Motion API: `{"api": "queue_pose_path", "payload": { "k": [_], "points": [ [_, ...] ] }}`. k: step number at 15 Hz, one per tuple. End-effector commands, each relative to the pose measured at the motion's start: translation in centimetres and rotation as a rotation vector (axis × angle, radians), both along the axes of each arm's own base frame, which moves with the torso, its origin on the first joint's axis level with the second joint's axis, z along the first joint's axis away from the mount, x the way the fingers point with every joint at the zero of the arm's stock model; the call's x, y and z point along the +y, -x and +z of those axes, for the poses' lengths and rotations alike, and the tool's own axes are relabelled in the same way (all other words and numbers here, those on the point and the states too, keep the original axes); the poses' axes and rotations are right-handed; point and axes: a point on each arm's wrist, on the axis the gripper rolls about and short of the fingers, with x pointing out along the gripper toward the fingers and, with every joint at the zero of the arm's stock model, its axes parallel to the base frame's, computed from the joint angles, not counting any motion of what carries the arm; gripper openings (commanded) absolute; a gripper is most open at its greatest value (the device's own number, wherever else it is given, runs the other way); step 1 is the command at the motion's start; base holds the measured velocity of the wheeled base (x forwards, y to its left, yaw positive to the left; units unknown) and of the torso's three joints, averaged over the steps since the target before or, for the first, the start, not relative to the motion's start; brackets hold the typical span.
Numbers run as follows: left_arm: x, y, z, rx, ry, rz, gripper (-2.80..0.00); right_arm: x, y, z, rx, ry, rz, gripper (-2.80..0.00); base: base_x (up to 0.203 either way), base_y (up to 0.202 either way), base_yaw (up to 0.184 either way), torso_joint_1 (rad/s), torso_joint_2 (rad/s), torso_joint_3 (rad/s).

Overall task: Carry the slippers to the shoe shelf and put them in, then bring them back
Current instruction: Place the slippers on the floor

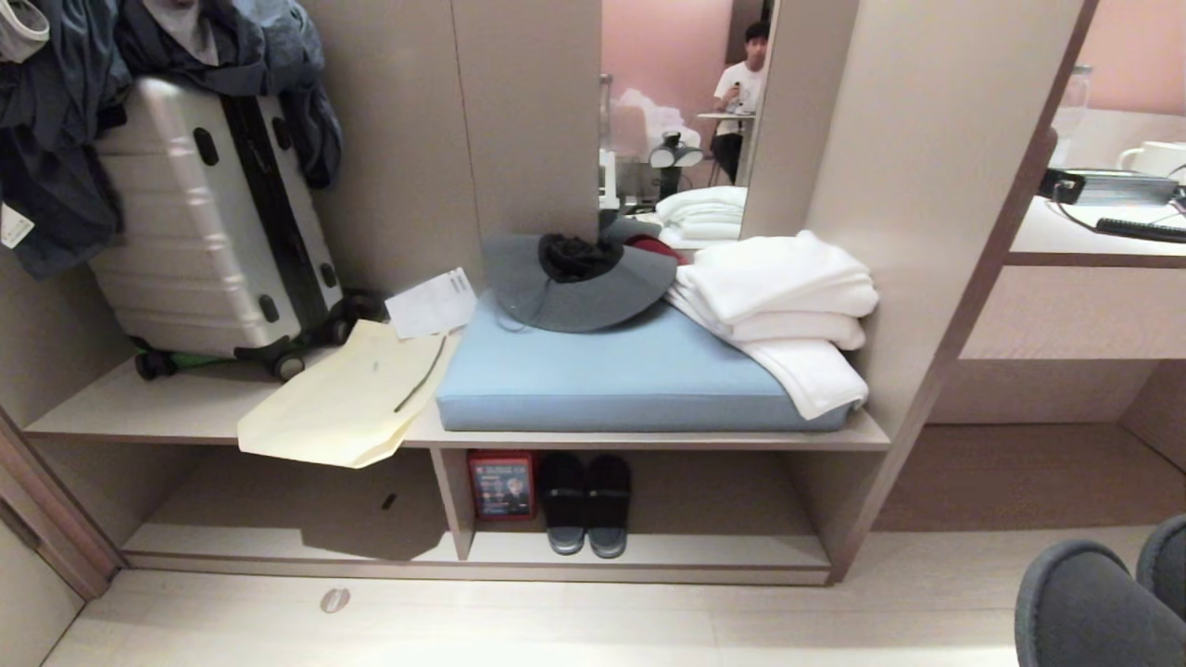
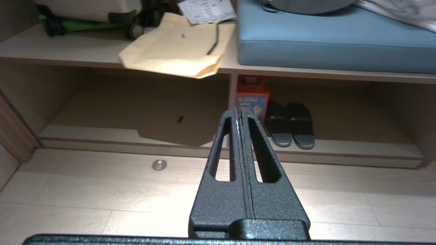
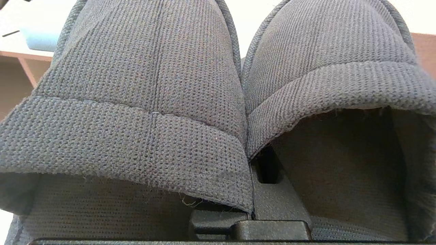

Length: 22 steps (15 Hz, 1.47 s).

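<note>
A pair of grey knit slippers [image 3: 143,112] fills the right wrist view, and their rounded ends show at the head view's lower right [image 1: 1093,597]. My right gripper [image 3: 250,177] is shut on their two inner edges, pinched together; its fingertips are hidden by the fabric. The shoe shelf [image 1: 704,548] is the low beige cubby under the bench, split by an upright divider [image 1: 454,500]. A pair of black slide slippers [image 1: 586,505] with grey-blue footbeds stands in its right half, also in the left wrist view [image 2: 289,126]. My left gripper [image 2: 238,112] hangs shut and empty above the floor, facing the divider.
A red box [image 1: 501,484] leans beside the divider, left of the black slides. On the bench lie a blue cushion [image 1: 630,375], white towels [image 1: 788,296], a grey hat [image 1: 579,278], a silver suitcase [image 1: 208,218] and a cream bag [image 1: 343,398] overhanging the edge. A metal stud [image 1: 334,600] sits on the floor.
</note>
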Motion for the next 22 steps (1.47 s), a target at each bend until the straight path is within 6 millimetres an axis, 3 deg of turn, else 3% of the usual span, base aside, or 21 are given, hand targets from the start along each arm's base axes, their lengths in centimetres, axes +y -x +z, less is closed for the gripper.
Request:
{"api": "queue_pose_path", "payload": {
  "k": [1,22],
  "points": [
    [0.00,0.00,0.00,0.000,0.001,0.000,-2.80,0.00,0.01,0.00,-0.002,0.000,0.000,-2.80,0.000,-0.204,0.001,0.002,0.00,0.006],
    [0.00,0.00,0.00,0.000,0.001,0.000,-2.80,0.00,0.01,0.00,-0.002,0.002,0.000,-2.80,0.000,-0.197,0.002,0.002,0.00,0.002]
  ]
}}
